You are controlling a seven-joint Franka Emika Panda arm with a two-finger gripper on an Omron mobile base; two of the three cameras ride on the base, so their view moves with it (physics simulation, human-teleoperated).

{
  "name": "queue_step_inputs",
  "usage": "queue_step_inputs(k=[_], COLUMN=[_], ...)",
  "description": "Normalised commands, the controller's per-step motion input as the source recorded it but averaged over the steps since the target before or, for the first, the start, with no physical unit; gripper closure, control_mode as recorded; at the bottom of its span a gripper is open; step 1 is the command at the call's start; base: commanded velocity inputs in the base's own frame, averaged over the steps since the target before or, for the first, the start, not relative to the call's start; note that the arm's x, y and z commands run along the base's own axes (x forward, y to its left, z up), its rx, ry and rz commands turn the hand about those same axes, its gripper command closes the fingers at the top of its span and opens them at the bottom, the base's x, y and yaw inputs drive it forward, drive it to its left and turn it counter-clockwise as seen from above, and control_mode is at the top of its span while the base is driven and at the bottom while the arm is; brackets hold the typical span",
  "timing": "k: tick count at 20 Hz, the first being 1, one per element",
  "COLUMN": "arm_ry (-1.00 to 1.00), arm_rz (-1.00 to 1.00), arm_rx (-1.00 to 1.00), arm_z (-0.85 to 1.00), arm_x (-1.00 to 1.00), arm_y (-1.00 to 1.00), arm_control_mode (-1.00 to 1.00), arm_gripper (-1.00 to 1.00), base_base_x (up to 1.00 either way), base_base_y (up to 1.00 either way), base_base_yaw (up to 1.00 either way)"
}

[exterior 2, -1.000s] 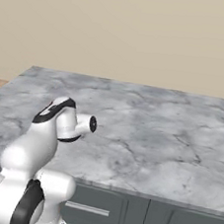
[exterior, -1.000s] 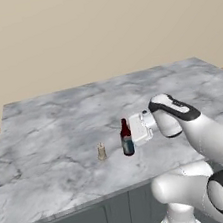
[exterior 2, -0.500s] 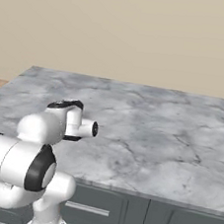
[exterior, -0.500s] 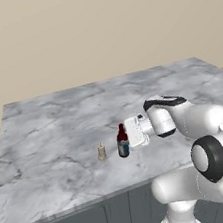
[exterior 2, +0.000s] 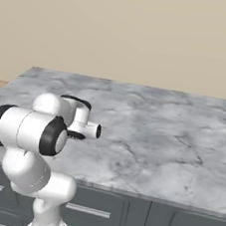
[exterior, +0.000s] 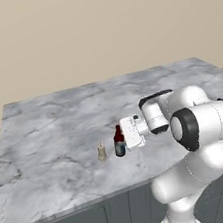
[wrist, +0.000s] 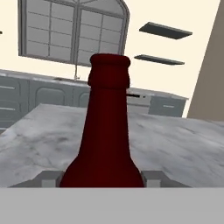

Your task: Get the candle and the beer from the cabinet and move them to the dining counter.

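Beer (exterior: 119, 142): upright on dining counter (exterior: 46, 133), just beside candle (exterior: 102, 152). Glass; judged rigid, slippery, breakable, top-heavy. Best held at the body, below the neck. Pincer (exterior: 124, 141) flanks the body; whether clenched, cannot tell.

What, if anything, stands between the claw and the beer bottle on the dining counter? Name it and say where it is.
Nothing visible does. The claw is right at the beer, which stands upright on the dining counter; the hand view shows the bottle between the fingertips. The candle stands apart on the bottle's far side, out of the way.
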Motion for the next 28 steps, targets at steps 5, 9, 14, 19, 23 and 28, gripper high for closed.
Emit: queue_step_inputs(k=[5, 9, 14, 19, 23, 28], arm_ry=[0.00, 0.00, -0.03, -0.06, -0.09, -0.19], arm_rz=[0.00, 0.00, 0.01, 0.00, 0.00, 0.00], arm_rx=[0.08, 0.06, 0.01, 0.00, 0.00, 0.00], arm_z=[-0.26, -0.32, -0.43, -0.51, -0.56, -0.55], arm_x=[0.36, 0.19, 0.00, 0.00, 0.00, -0.10], arm_y=[0.13, 0.07, 0.14, 0.17, 0.10, 0.05], arm_control_mode=[-1.00, -1.00, -1.00, -1.00, -1.00, -1.00], arm_gripper=[1.00, 1.00, 1.00, 1.00, 1.00, 1.00], base_base_x=[0.00, 0.00, 0.00, 0.00, 0.00, 0.00], base_base_y=[0.00, 0.00, 0.00, 0.00, 0.00, 0.00], base_base_yaw=[0.00, 0.00, 0.00, 0.00, 0.00, 0.00])
